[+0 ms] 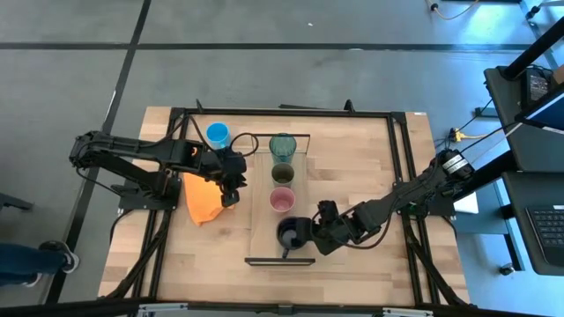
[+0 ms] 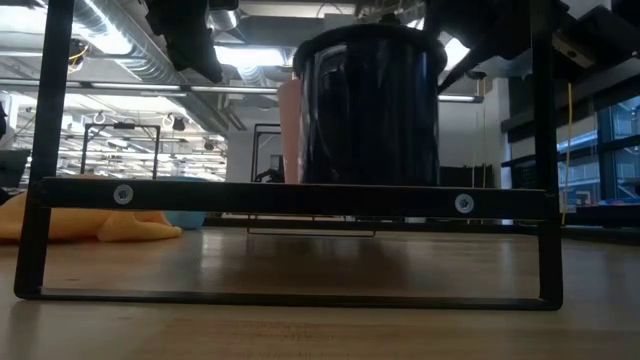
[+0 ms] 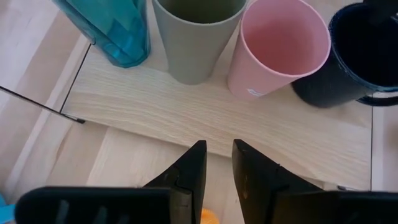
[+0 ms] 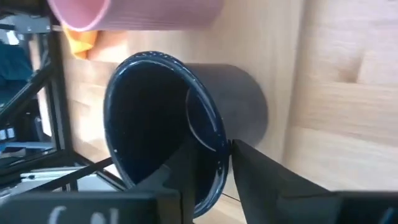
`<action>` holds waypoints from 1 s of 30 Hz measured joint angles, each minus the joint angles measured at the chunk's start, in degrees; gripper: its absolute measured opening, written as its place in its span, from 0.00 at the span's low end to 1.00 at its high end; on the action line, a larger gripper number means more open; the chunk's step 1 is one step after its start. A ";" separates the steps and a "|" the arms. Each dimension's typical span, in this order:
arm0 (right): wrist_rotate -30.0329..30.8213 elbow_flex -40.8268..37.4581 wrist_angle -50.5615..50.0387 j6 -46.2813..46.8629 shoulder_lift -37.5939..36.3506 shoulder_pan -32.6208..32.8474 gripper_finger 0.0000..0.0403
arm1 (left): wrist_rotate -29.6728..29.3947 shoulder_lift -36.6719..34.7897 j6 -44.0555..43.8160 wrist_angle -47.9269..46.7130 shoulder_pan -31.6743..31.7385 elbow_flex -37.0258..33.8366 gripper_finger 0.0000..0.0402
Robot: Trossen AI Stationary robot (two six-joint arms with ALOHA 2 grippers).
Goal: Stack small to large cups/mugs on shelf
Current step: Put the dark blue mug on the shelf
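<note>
From above, your right gripper (image 1: 310,236) sits at the black mug (image 1: 291,232), last in the row on the shelf (image 1: 264,231) after the teal tumbler (image 1: 282,145), green cup (image 1: 282,172) and pink cup (image 1: 281,200). The blue mug (image 1: 218,135) stands off the shelf, nearer your left gripper (image 1: 231,195). The left wrist view shows those fingers (image 3: 191,168) narrowly parted, empty. The right wrist view shows your fingers straddling the black mug's rim; I'd judge them loosening.

Pink cup (image 3: 280,46), black mug (image 4: 180,130)
</note>
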 joint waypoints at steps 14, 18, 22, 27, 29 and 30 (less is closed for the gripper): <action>1.84 0.00 2.78 -6.69 -3.10 -0.63 0.25 | 0.39 0.00 -3.36 1.66 -2.50 0.00 0.18; 4.14 0.00 2.02 -8.59 -5.17 -0.68 0.25 | 0.40 0.00 -4.66 1.62 -3.66 0.00 0.18; 4.53 0.00 -2.68 -9.30 -7.07 -0.68 0.25 | 0.48 0.00 -6.14 1.56 -4.93 0.00 0.18; 1.70 0.00 -8.35 -9.26 -8.50 -0.74 0.25 | 6.44 0.00 -7.47 2.95 -6.16 0.00 0.18; 0.48 0.00 -9.08 -9.30 -8.68 -0.89 0.24 | 8.76 0.00 -8.01 4.08 -6.69 0.00 0.18; -0.21 0.00 -9.48 -9.38 -8.68 -0.96 0.24 | 9.91 0.00 -8.34 4.90 -6.96 0.00 0.18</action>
